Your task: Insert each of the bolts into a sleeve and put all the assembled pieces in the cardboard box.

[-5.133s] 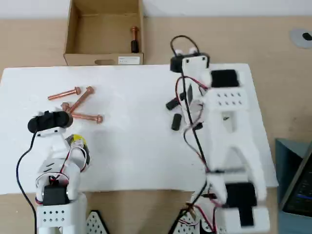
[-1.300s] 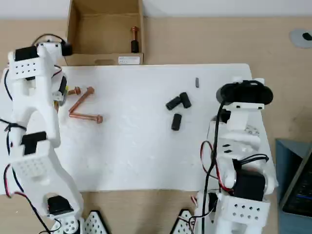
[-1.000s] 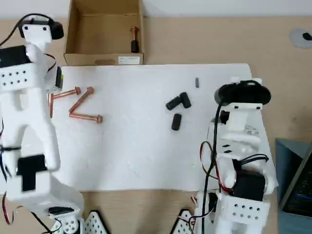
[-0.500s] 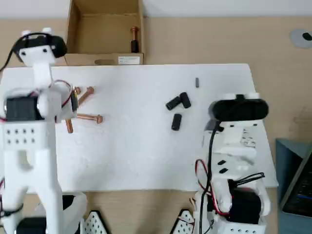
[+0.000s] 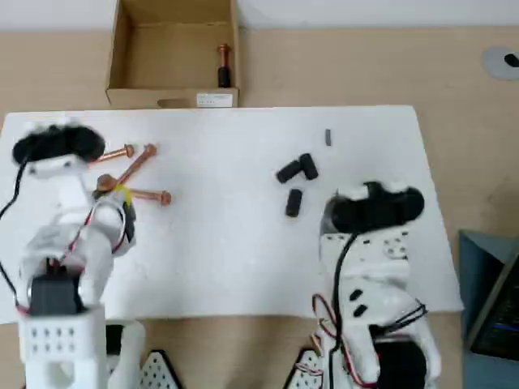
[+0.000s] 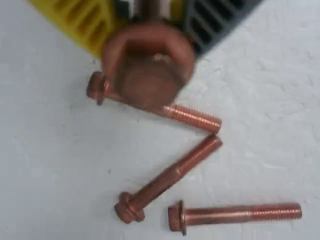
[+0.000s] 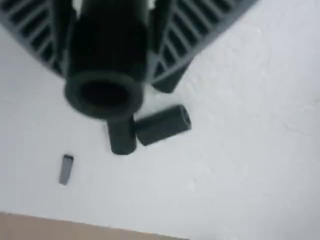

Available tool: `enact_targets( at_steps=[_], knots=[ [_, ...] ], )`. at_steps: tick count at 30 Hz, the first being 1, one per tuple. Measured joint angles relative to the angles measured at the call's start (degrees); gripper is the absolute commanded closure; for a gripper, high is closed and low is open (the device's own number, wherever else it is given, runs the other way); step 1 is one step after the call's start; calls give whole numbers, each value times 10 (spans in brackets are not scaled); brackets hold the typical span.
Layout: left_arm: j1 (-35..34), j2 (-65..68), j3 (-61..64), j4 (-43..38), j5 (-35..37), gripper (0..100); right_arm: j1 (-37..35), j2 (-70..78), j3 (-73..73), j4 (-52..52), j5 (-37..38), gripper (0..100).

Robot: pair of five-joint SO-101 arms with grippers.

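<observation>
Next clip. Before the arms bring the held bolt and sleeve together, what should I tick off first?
1. Grip of left hand on a bolt: ok, shut on it.
2. Grip of right hand on a sleeve: ok, bore facing outward.
3. Held bolt lined up with held sleeve: not ok, the hands sit at opposite ends of the mat.
4. Counts of loose bolts and loose sleeves match: ok, three each.
5. Room in cardboard box: ok, one assembled piece inside.

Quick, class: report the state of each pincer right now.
Left pincer: shut on a copper bolt.
Right pincer: shut on a black sleeve.
</observation>
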Motion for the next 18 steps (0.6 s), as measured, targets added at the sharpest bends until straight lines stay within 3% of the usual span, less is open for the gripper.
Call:
enact_targets(
  at_steps=[4, 12, 18],
  knots=[
    [15, -98, 55, 0, 36, 998, -6, -3, 33, 0, 0, 989],
    [103, -265, 137, -5, 59, 999, -117, -3, 70, -10, 0, 989],
    [116, -290, 146, -11, 60, 998, -197, -4, 115, -71, 0, 989]
  ],
)
